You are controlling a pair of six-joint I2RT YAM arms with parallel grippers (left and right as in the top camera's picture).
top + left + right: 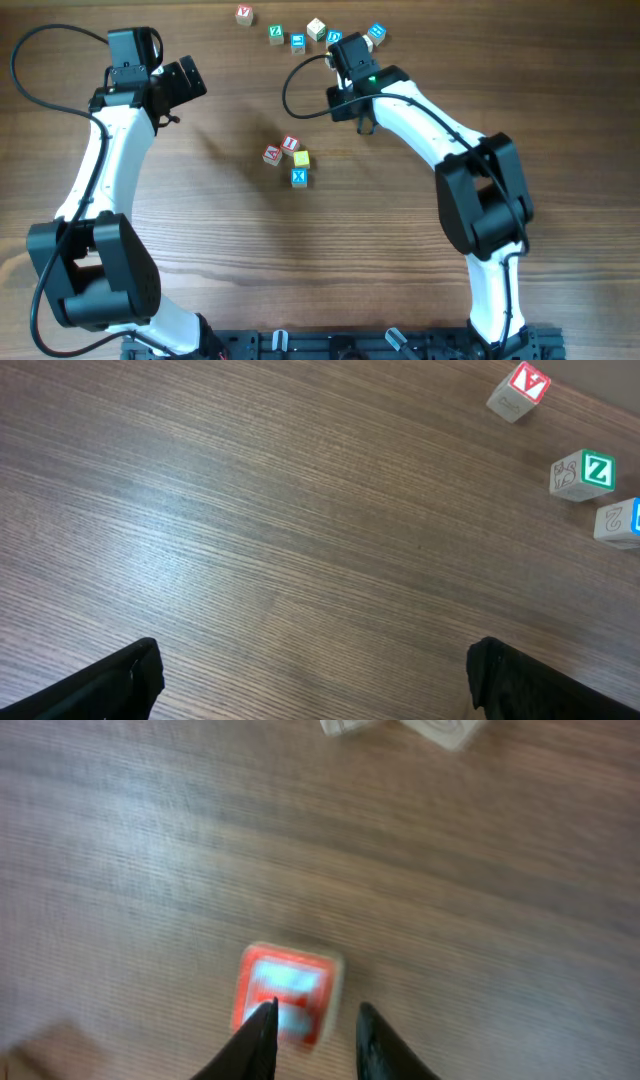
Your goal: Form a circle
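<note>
My right gripper (317,1008) sits narrow at a small red-framed wooden letter cube (288,982); I cannot tell if it grips. The unfinished circle (300,160), 4 cubes, lies mid-table. Likely light, hard, slick: pinch 2 opposite sides.

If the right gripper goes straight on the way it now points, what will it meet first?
Probably the red-bordered cube, which sits just ahead of the right gripper, off-centre toward one finger. The picture is blurred, so the depth between them is uncertain.
</note>
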